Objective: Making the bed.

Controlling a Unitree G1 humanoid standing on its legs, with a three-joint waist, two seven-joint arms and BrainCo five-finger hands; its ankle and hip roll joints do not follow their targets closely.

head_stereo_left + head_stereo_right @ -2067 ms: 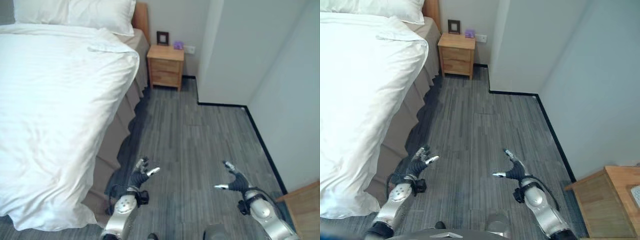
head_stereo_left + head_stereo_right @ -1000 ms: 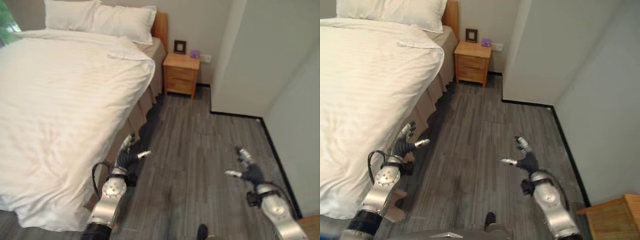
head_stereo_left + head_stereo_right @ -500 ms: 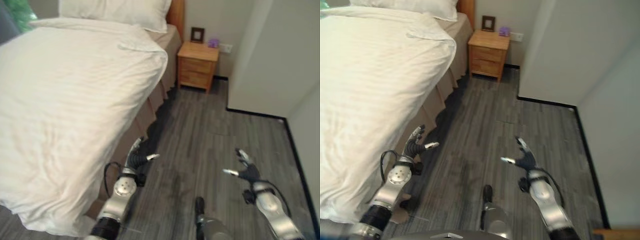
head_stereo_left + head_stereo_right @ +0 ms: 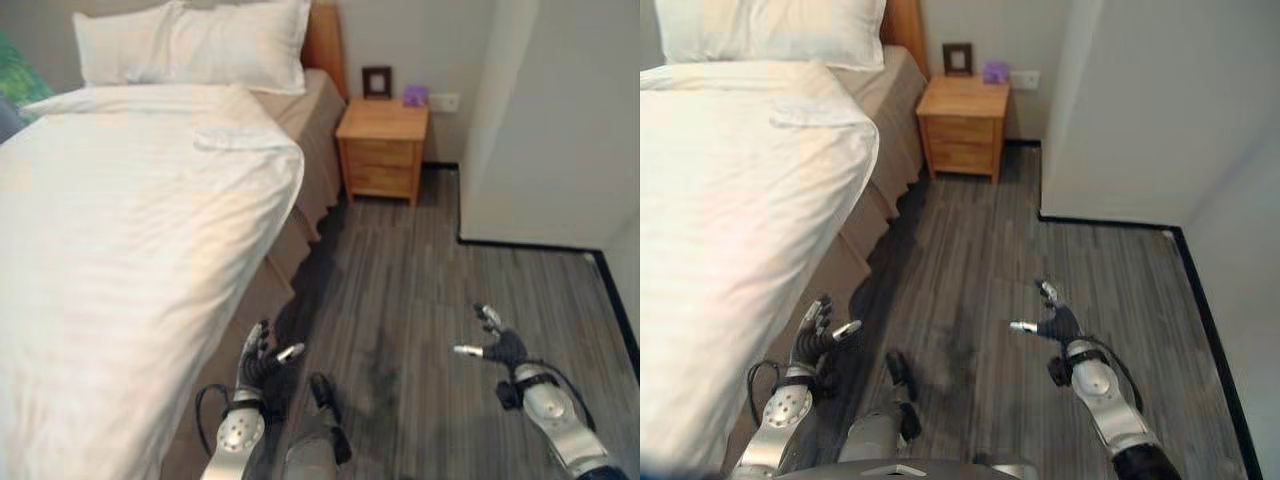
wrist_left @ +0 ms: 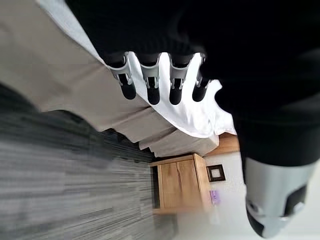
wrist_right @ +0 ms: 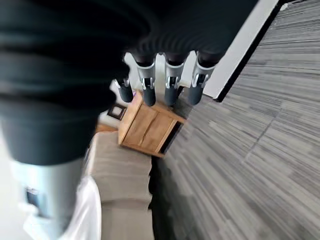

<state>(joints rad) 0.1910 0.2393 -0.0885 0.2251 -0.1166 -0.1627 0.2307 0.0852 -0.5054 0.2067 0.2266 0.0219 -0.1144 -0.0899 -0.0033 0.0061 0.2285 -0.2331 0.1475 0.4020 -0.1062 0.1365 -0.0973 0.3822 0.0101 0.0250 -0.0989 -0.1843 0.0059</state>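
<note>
In the left eye view the white striped duvet [image 4: 130,260] is draping the bed beside the left hand [image 4: 255,365] — nearer than the right hand [image 4: 497,345]. In the wrist views both hands are hanging spread, holding nothing.

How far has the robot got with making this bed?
Not far, by the look of it. The white duvet already covers the mattress and two white pillows sit by the headboard, but the duvet's top corner lies crumpled and the beige sheet beside it is bare. Nothing is in hand: the left hand and right hand hang open above the grey floor. Straightening seems left.
</note>
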